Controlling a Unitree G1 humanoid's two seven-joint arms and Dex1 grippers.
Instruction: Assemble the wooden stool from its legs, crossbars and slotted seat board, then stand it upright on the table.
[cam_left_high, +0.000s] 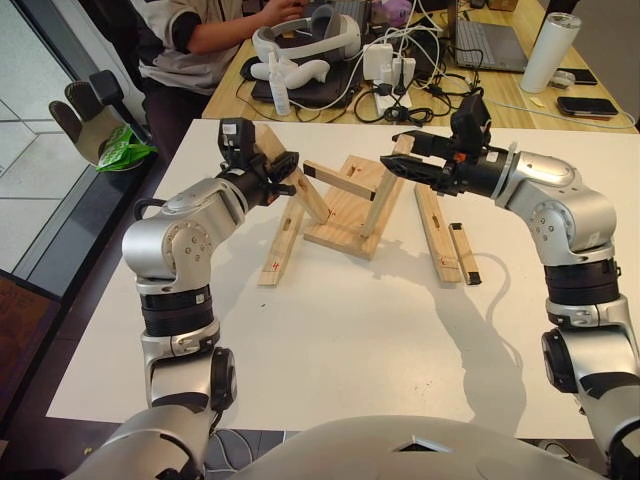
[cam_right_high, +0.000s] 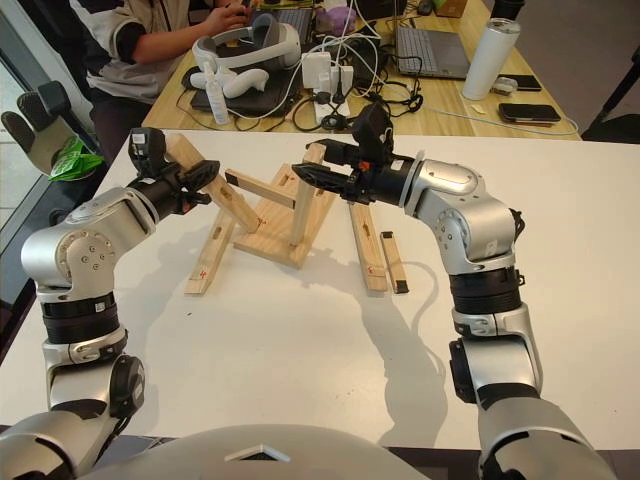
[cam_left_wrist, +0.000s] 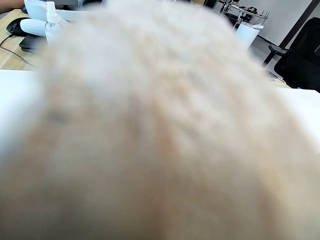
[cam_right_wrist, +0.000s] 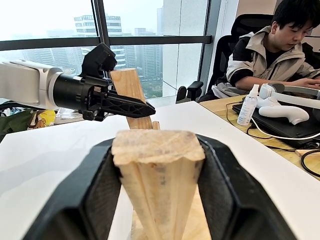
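Pinching, left gripper: pressed tight on a slanted pale wooden stool leg.
Right gripper: squeezing another pale leg — both legs touch the tilted slotted seat board.
White table: the board rests here — loose wooden bars lie beside it.

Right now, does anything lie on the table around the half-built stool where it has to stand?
Yes. A loose leg lies beside the seat board toward the left gripper; another leg and a short crossbar lie toward the right gripper.
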